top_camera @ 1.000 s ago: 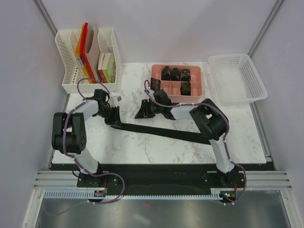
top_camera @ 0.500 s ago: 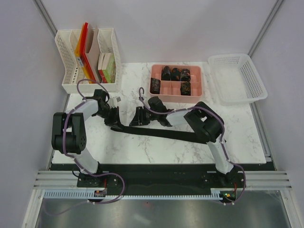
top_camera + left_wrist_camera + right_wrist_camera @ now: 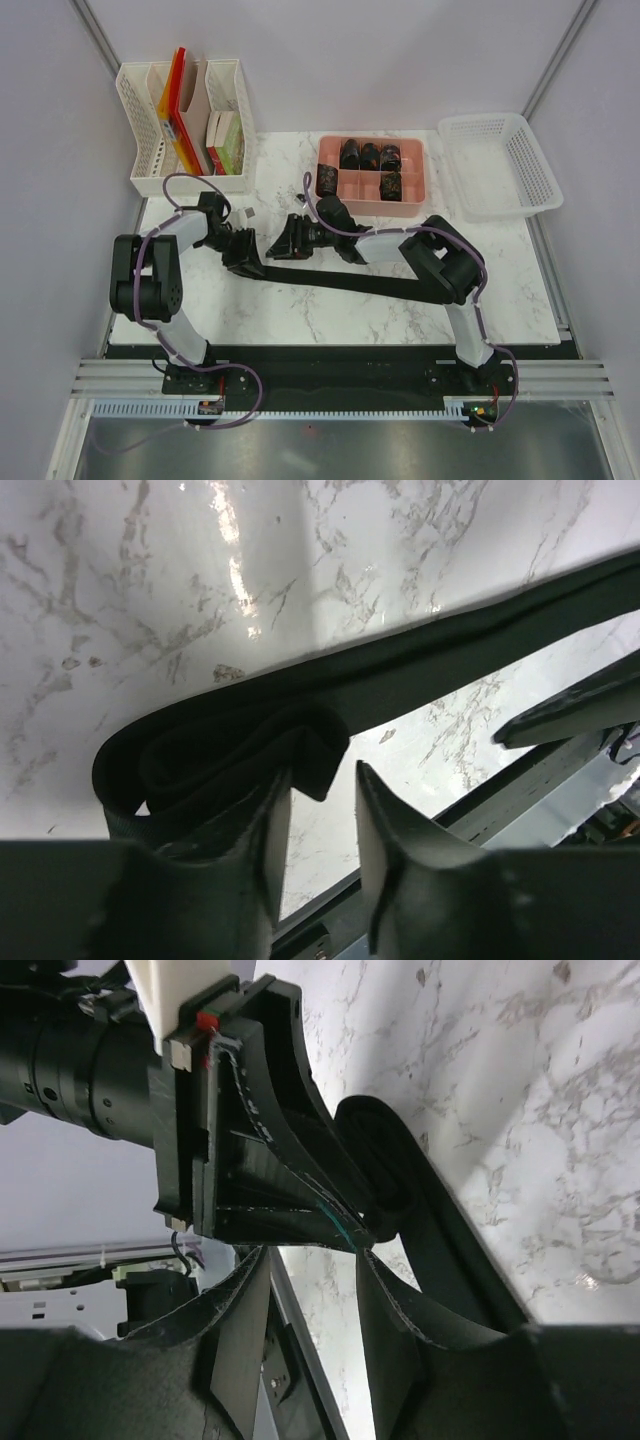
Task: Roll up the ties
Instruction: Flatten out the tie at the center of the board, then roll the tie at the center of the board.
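Between the left pincer's (image 3: 315, 825) narrowly parted fingers sits the loosely rolled narrow end of the tie (image 3: 340, 278), one finger tucked into the coil, not firmly pinching it. From there the tie runs flat across the marble surface (image 3: 300, 320) toward the right arm. Since a second ago the right pincer (image 3: 291, 240) has risen a little and edged closer to the left one, fingers spread, facing the coil; it likely means to steady the roll so winding can continue.

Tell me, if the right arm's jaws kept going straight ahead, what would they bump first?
Probably the left gripper, which sits right in front of the right gripper, at the tie's rolled end; depth is unclear.
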You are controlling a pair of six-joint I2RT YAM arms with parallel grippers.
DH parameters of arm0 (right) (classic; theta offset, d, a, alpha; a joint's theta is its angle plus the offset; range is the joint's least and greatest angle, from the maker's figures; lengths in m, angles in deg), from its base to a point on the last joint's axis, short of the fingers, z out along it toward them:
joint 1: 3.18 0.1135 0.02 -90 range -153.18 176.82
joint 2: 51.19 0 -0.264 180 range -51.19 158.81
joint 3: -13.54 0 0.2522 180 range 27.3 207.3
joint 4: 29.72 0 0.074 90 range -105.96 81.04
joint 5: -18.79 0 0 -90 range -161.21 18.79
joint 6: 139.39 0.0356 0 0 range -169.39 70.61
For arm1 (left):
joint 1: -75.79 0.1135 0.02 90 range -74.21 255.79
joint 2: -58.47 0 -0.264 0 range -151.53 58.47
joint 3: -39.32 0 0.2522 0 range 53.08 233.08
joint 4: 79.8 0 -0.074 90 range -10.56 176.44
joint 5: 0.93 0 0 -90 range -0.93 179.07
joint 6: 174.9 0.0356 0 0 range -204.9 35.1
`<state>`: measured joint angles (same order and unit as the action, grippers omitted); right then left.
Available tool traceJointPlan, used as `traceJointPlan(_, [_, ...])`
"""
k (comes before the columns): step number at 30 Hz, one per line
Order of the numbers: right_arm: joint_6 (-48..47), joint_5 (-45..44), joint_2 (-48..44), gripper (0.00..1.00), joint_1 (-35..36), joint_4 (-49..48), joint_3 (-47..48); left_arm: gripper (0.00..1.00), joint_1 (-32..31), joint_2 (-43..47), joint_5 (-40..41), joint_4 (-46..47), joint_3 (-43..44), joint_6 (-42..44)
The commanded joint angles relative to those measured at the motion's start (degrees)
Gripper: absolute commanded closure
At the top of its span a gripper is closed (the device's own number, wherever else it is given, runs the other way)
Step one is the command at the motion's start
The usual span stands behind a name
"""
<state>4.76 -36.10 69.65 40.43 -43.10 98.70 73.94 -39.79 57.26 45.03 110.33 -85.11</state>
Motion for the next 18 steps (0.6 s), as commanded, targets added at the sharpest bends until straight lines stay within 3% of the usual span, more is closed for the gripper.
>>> traceJointPlan(1, [7.81,-0.22,1.86,0.53,0.77,-5.47,-2.49,0.54,1.32,-1.15,-5.53,0.54,0.14,-1.81])
traceJointPlan(9, [11.50,-0.84,1.42,0.53,0.07,-8.54,-6.35,0.55,5.98,0.70,-15.19,2.56,-1.44,-2.43])
traceJointPlan(12, [12.20,-1.10,1.95,0.53,0.07,-9.16,-6.18,0.60,6.85,0.79,-17.31,3.70,-2.32,-2.34])
traceJointPlan(18, [13.00,-2.06,3.35,0.54,1.29,-9.34,-4.60,0.82,7.74,-0.53,-18.56,4.32,-2.76,-3.04])
